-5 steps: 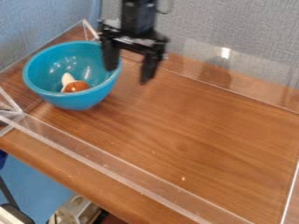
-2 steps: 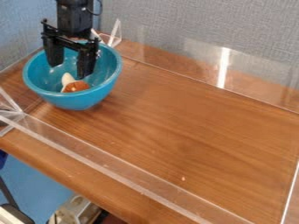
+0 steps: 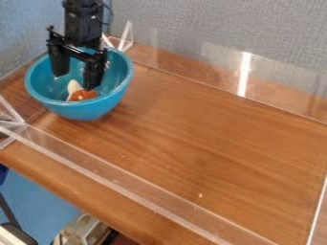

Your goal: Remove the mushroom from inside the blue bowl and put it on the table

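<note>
I have the brown wood table (image 3: 211, 144) in view, its polish catching the light, with low clear walls (image 3: 153, 199) along its edges and a grey textured wall behind. The blue bowl (image 3: 96, 113) sits at the far left of the top. My claw (image 3: 78, 77) reaches down into it from above, its two dark fingers spread wide, and I see nothing held between them. The mushroom (image 3: 82, 93) lies inside the bowl, on its side, orange-brown cap towards the near side and pale stem towards the far side. It is just below the claw's fingertips; whether they touch it, I can't tell from this view.
</note>
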{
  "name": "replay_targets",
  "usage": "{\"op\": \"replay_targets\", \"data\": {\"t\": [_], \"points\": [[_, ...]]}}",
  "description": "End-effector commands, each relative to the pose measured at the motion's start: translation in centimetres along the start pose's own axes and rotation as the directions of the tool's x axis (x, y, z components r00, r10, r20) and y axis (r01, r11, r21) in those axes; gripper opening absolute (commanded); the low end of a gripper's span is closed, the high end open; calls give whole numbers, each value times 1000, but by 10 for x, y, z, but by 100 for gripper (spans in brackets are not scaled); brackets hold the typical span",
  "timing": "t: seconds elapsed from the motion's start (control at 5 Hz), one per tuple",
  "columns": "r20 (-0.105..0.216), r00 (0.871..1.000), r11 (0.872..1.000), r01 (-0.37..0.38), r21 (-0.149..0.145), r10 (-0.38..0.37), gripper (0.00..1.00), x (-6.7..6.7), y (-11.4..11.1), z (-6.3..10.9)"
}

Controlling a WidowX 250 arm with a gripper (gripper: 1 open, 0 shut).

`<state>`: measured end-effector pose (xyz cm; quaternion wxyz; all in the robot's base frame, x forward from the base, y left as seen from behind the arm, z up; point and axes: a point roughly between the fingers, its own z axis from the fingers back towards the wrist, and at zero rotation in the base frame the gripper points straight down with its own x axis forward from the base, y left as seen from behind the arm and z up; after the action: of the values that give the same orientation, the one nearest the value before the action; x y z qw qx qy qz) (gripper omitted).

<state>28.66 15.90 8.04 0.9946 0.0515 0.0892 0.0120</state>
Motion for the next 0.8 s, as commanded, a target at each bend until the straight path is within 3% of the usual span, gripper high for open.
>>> {"op": "replay_targets", "data": {"t": [0.0, 0.6], "points": [[46, 999, 999, 6, 40, -8, 100, 9, 4, 14], [19, 1000, 997, 19, 73, -21, 100, 14, 7, 4]]}}
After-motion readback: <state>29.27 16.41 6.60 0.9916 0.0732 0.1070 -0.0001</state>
